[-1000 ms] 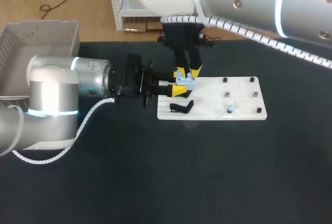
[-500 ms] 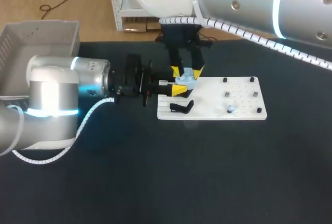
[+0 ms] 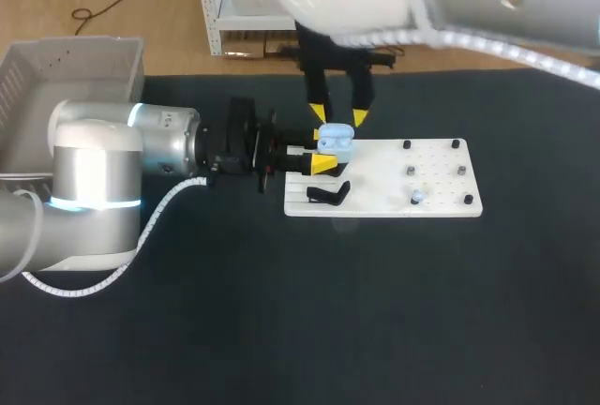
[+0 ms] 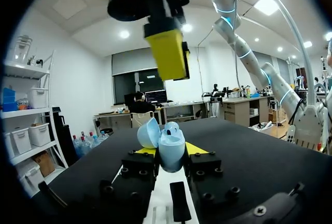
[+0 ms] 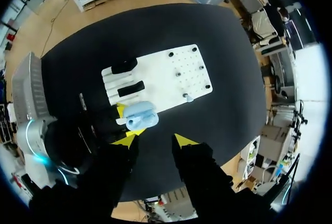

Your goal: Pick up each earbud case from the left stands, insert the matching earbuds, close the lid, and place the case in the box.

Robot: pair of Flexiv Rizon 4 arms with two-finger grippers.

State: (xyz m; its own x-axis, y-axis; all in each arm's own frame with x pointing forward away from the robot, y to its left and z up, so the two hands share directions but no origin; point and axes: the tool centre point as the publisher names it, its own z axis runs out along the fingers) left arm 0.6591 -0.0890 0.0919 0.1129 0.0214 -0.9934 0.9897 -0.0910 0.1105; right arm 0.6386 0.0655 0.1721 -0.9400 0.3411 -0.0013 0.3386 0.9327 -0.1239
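Left end effector (image 3: 323,152) clamps the light-blue plastic earbud case (image 3: 336,142) over the left end of the white pegged plate (image 3: 384,197). Right end effector (image 3: 338,115) hangs above it, fingers spread, not touching. Dark bench (image 3: 375,311) spreads wide before the plate's near edge. The left wrist view shows the lid (image 4: 149,133) hinged open.

No legible text anywhere.

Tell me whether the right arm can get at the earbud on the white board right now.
Probably yes. The right gripper hangs open and empty above the earbud case, and the earbud sits uncovered on the white board, with only small pegs beside it.
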